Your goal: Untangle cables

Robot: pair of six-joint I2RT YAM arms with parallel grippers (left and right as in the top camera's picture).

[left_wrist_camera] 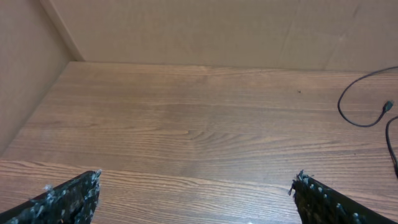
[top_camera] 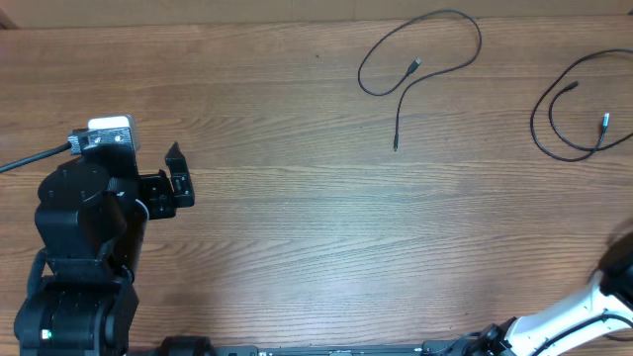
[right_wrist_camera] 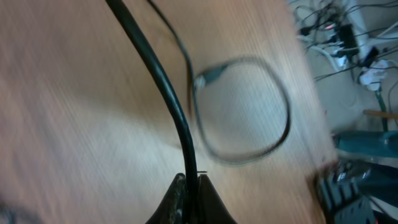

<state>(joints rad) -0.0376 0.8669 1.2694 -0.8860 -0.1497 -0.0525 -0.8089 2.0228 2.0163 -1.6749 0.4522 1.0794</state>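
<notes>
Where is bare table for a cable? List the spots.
Bare: the wide middle, between the left gripper and the looped cable at the far edge; also the near strip toward the right arm. Crowded: far right, around the second cable.

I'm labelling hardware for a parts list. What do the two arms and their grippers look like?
The left arm is bulky and black, with a small silver-white camera box trailing a black lead. The left gripper has black fingers flecked with pale specks. The right arm shows a white link; the right gripper is dark.
</notes>
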